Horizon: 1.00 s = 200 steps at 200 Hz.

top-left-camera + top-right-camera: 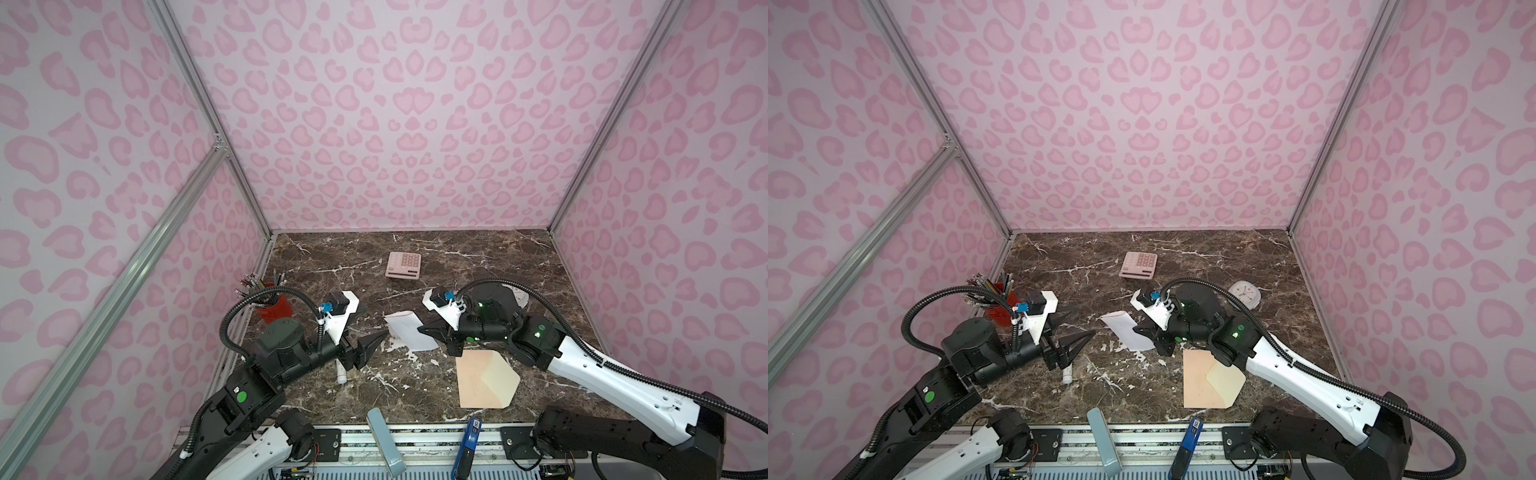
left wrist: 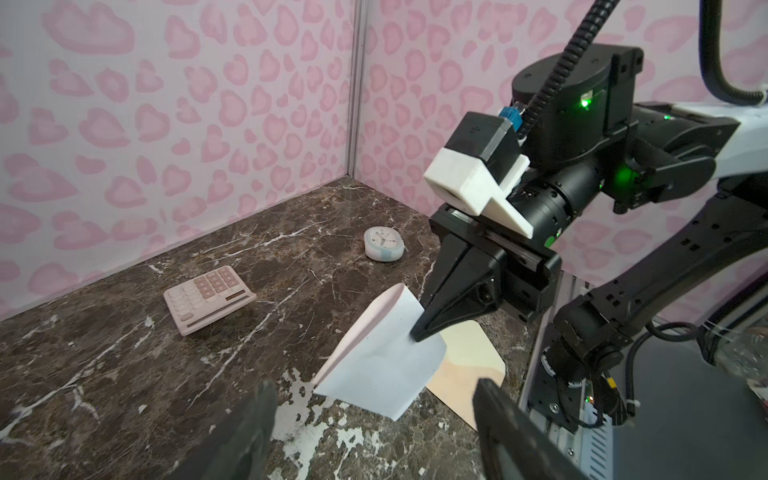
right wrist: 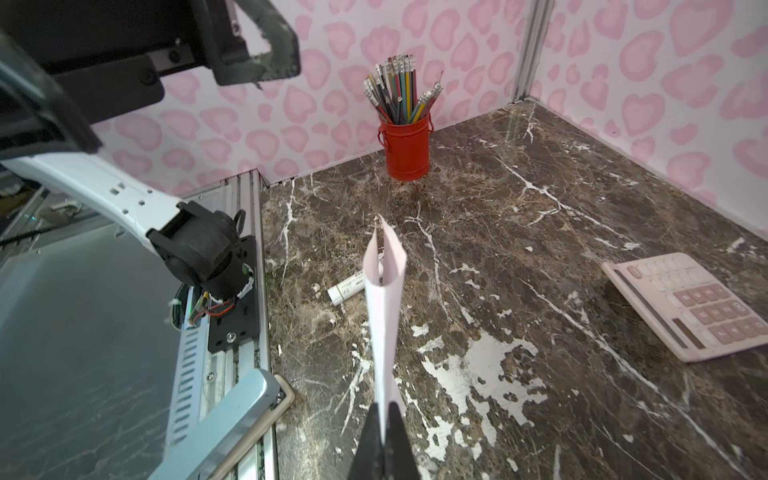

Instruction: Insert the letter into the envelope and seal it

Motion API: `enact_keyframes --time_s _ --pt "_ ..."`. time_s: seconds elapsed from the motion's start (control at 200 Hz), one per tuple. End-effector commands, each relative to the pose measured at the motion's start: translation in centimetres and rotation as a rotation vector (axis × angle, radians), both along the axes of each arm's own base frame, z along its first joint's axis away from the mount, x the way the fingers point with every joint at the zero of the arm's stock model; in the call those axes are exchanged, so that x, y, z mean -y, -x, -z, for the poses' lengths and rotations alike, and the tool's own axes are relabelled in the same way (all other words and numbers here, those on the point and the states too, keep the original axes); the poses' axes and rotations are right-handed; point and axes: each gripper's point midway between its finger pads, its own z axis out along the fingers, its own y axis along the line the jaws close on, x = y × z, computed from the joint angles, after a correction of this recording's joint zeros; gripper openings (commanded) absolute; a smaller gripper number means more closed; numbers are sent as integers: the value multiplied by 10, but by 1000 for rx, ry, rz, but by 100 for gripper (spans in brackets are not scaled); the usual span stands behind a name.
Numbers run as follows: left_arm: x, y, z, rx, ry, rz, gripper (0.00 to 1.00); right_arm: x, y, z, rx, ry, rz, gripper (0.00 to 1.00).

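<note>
Right gripper [image 1: 422, 330] clamped the letter's [image 1: 409, 330] end; left gripper [image 1: 372, 349] hung open. Envelope [image 1: 478, 382] lay flat, flap open, nearest the right one.

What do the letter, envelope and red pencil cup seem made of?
The letter: thin matte white paper, it curls where pinched. The envelope: matte peach paper, lying flat, creased flap. The red pencil cup: probably painted metal, glossy, small side handles.

Pink calculator [image 1: 403, 264] far centre on marble table [image 1: 478, 257]. Red pencil cup [image 1: 276, 307] far left. White clock [image 1: 1246, 294] right. White tube [image 3: 347, 286] left. Grey-blue case [image 1: 385, 440], blue tool [image 1: 469, 440] at near edge.
</note>
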Motion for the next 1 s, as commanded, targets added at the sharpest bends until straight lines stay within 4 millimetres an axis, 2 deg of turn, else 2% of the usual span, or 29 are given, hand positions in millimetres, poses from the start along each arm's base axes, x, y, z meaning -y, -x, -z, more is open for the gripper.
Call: enact_keyframes --time_s 0.0,0.195,0.405,0.79,0.995 --pt "17 12 -13 90 40 118 79 0 9 5 84 56 -78 0" --pt "39 20 -2 84 16 207 82 -5 26 -1 110 54 -140 0" --pt "47 26 5 75 15 254 81 -7 41 -4 111 45 -186 0" --pt "61 44 23 29 -32 375 68 -11 53 -5 89 35 -229 0" --pt "61 45 31 20 -57 382 51 -13 55 -5 85 34 -240 0"
